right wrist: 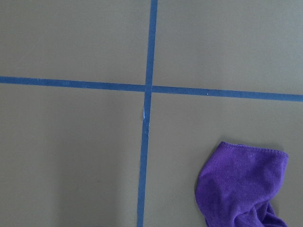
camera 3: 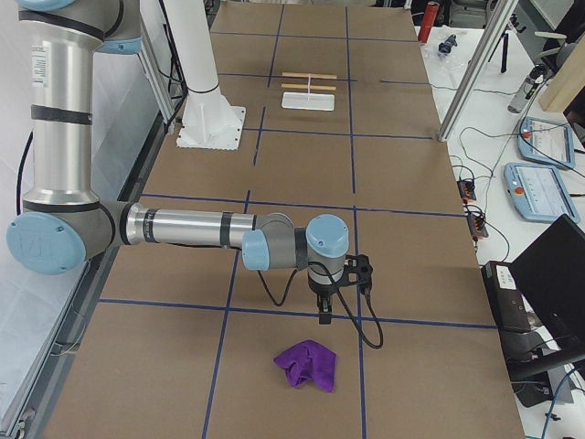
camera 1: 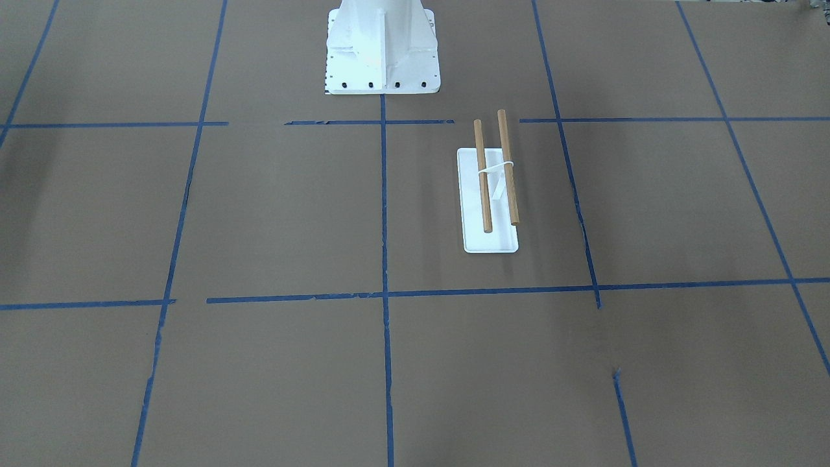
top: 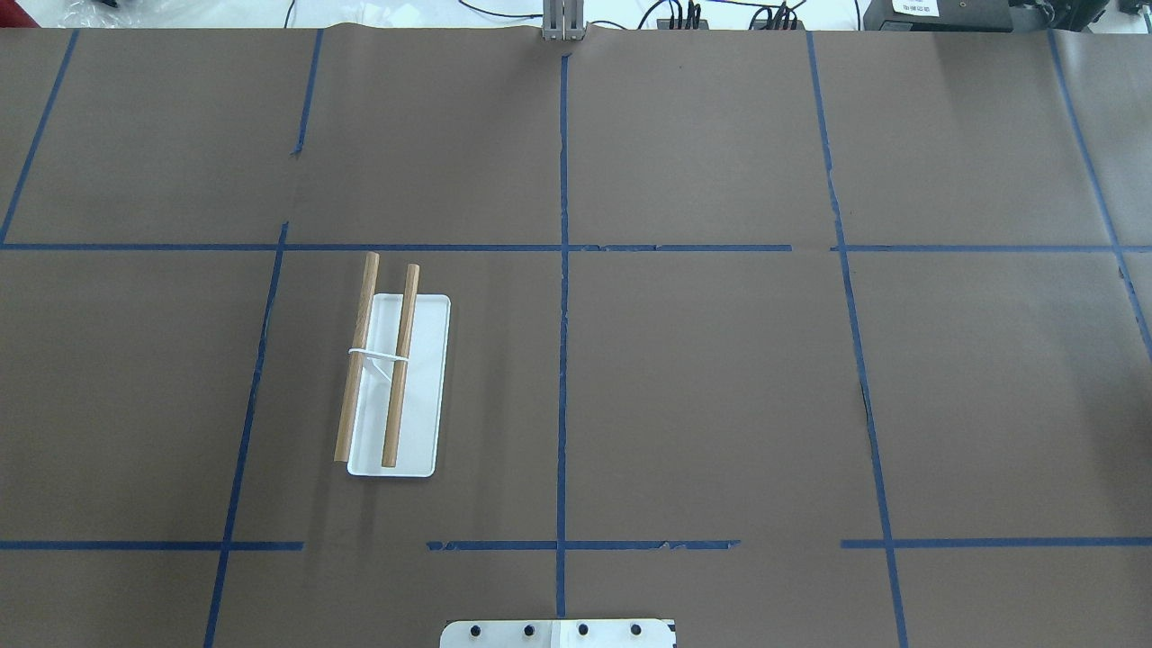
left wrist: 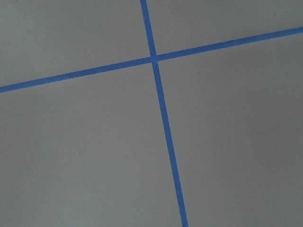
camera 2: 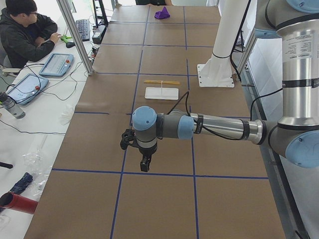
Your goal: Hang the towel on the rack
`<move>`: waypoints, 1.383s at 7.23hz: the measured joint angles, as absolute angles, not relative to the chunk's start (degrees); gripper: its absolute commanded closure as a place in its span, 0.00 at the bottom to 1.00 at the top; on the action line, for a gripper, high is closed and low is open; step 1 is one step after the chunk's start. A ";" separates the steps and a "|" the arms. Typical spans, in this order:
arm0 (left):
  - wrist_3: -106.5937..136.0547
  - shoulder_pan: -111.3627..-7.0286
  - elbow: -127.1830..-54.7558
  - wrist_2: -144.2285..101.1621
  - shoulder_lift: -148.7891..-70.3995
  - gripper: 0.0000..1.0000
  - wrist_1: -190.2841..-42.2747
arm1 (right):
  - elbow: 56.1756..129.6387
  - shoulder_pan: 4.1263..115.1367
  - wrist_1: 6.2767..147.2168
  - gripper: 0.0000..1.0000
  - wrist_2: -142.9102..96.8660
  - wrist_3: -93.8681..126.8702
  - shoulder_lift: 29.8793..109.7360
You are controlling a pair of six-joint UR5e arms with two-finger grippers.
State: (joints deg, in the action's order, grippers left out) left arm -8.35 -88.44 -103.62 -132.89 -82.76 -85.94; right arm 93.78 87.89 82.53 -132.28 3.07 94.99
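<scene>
The rack (camera 1: 491, 240) has a white base and two bare brown rods; it stands on the brown table on my left side (top: 423, 378), also in the side views (camera 2: 162, 93) (camera 3: 309, 101). The purple towel (camera 3: 308, 364) lies crumpled on the table at the far right end, also in the right wrist view (right wrist: 241, 182) and small in the exterior left view (camera 2: 162, 13). My right gripper (camera 3: 324, 315) points down just beside the towel. My left gripper (camera 2: 144, 164) hangs over bare table far from the rack. I cannot tell whether either is open or shut.
The white robot pedestal (camera 1: 382, 45) stands at the table's robot side, near the rack. Blue tape lines (top: 562, 360) grid the brown table. An operator (camera 2: 25, 35) sits at a side desk with teach pendants (camera 2: 55, 64). A metal frame post (camera 2: 75, 35) stands at the table edge.
</scene>
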 measured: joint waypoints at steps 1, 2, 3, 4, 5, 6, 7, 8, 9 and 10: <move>-8.35 -88.43 -103.76 -132.89 -82.93 0.00 -85.97 | 93.77 87.89 82.53 0.00 -132.28 3.06 95.00; -8.35 -88.42 -104.01 -132.89 -83.19 0.00 -86.01 | 93.77 87.89 82.49 0.00 -132.28 2.84 95.00; -8.35 -88.42 -104.43 -132.91 -83.33 0.00 -86.05 | 93.84 87.89 82.04 0.00 -132.11 1.87 95.06; -8.35 -88.42 -104.89 -132.97 -83.42 0.00 -86.14 | 93.79 87.89 81.26 0.00 -131.81 -1.11 95.48; -8.35 -88.42 -105.10 -133.00 -83.48 0.00 -86.23 | 93.46 87.89 80.76 0.00 -131.66 -6.63 96.42; -8.35 -88.39 -105.11 -133.02 -83.49 0.00 -86.28 | 92.65 87.89 80.52 0.00 -131.52 -12.32 97.50; -8.35 -88.36 -105.10 -133.08 -83.50 0.00 -86.32 | 91.42 87.89 80.37 0.12 -130.82 -17.01 98.23; -8.35 -88.31 -105.04 -133.19 -83.50 0.00 -86.36 | 90.01 87.89 80.20 0.18 -129.08 -21.45 98.58; -8.35 -88.25 -104.96 -133.27 -83.50 0.00 -86.42 | 88.40 87.86 80.06 0.18 -127.32 -25.40 98.52; -8.37 -88.20 -104.93 -133.33 -83.52 0.00 -86.53 | 86.60 87.78 79.98 0.18 -126.28 -28.91 97.94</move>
